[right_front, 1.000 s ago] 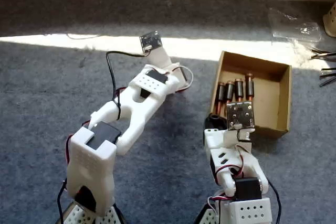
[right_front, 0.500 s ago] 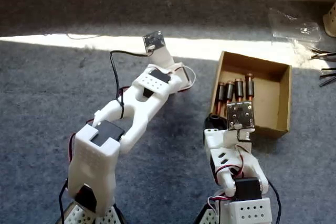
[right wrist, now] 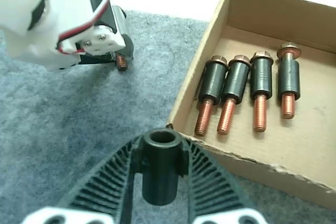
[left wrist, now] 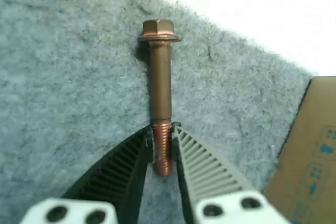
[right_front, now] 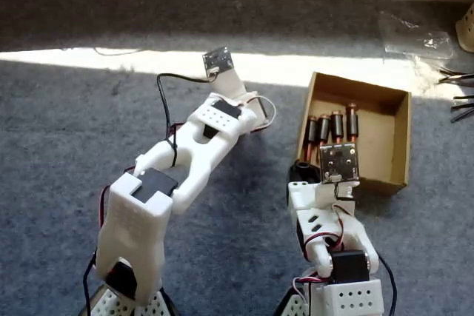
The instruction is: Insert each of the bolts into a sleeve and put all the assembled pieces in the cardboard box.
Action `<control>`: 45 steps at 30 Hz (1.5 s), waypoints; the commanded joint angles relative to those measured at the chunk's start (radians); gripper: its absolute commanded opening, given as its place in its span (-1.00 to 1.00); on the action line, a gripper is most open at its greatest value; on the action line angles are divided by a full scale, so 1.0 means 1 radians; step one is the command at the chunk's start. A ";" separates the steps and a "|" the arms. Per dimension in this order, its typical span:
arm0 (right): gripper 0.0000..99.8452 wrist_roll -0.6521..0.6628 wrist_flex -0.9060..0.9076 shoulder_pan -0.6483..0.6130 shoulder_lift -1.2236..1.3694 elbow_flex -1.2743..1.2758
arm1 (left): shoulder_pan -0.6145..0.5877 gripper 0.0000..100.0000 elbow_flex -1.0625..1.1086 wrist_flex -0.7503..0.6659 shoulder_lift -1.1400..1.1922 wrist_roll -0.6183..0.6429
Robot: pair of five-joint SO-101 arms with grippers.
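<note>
I am holding the bolt point(left wrist: 160, 87) in the left gripper point(left wrist: 161, 129), whose jaws are pinching the threaded end, so the smooth shank and hex head reach out free beyond the fingers over the grey carpet point(right_front: 67, 131). I cannot tell whether the head is resting on the carpet or hanging just above it. The left arm point(right_front: 192, 153) is stretching toward the far middle, which puts the bolt just left of the cardboard box point(right_front: 392, 138). With the right gripper point(right wrist: 160, 148) I am clamping the black sleeve point(right wrist: 160, 174) between both fingers, its bore open at the end that shows. It is hanging by the near left corner of the box, near the left gripper. I judge this keeps the two parts close for mating and gives a short carry into the box afterwards. Four assembled pieces point(right wrist: 235, 80) are lying side by side on the box floor along its left wall, heads toward the far side. That leaves bare cardboard to their right for one more. This looks like the last pair. My worry is the grip: the thread must enter the sleeve first, and the jaws are covering part of it, so lining up the bore may call for care.
</note>
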 commanded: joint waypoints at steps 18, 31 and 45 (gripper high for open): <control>-0.99 0.015 -0.027 0.004 -0.012 -0.015 | 0.005 -0.99 -0.269 0.913 -0.013 0.003; -0.99 0.015 -0.027 0.004 -0.012 -0.015 | 0.004 -0.99 -0.236 1.056 -0.005 -0.133; -0.99 0.015 -0.027 0.004 -0.012 -0.015 | -0.001 -0.65 -0.232 1.065 -0.004 -0.132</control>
